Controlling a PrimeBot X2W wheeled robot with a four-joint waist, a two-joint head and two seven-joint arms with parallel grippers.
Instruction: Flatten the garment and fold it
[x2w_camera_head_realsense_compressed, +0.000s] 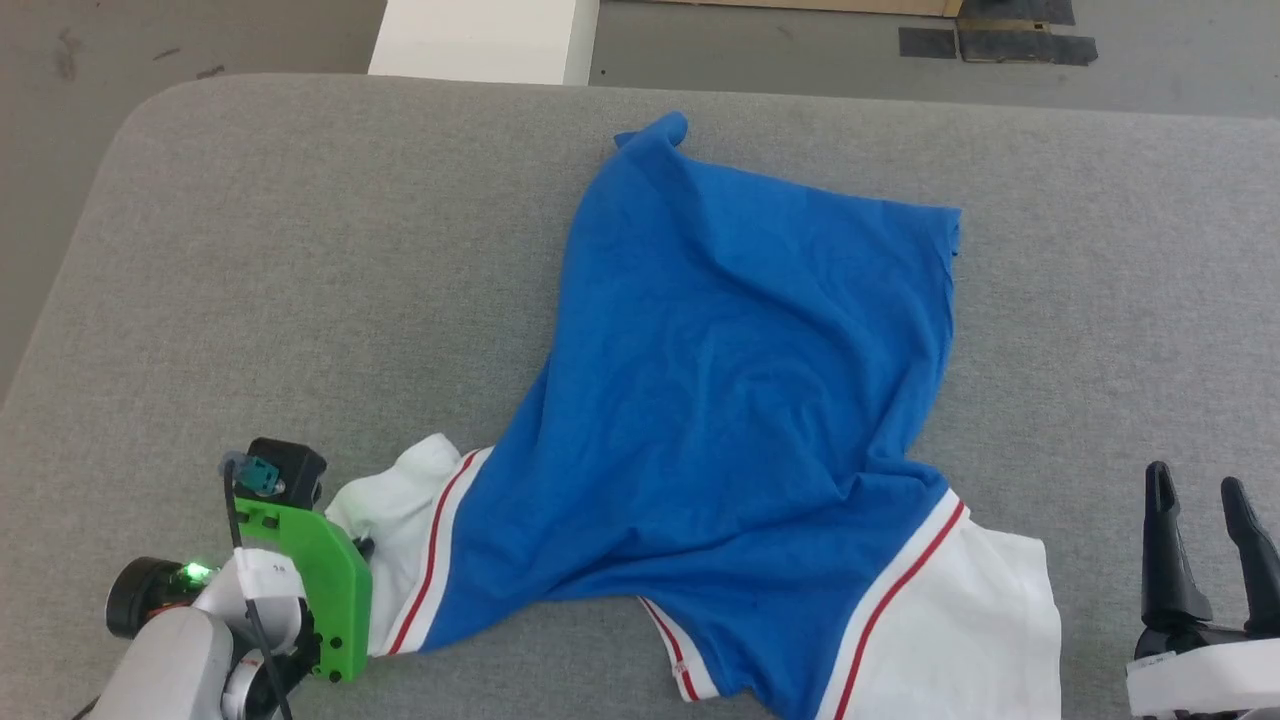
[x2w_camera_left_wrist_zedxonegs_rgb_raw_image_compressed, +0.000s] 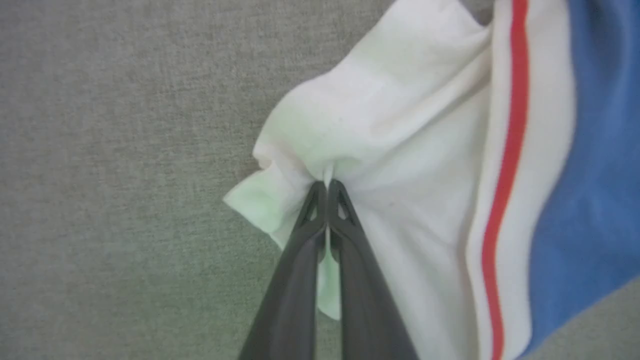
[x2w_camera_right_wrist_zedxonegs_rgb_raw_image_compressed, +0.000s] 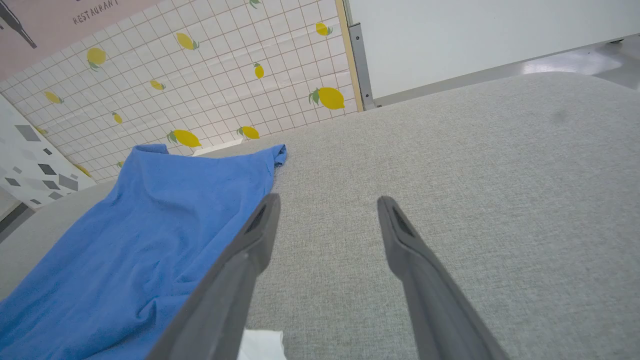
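Garment (x2w_camera_head_realsense_compressed: 740, 400) lies rumpled on the grey table (x2w_camera_head_realsense_compressed: 300, 250), hem far, white sleeves near. Left wrist view: left gripper (x2w_camera_left_wrist_zedxonegs_rgb_raw_image_compressed: 327, 186) pressed together, pinching the left sleeve (x2w_camera_left_wrist_zedxonegs_rgb_raw_image_compressed: 400, 150) at its edge. Right gripper (x2w_camera_head_realsense_compressed: 1197, 487) spread, near right, clear of the cloth. Right wrist view: lemon-patterned wall (x2w_camera_right_wrist_zedxonegs_rgb_raw_image_compressed: 200, 75) beyond the table.

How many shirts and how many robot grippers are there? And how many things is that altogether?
shirt: 1
grippers: 2 (left gripper shut on the shirt, right gripper open)
total: 3
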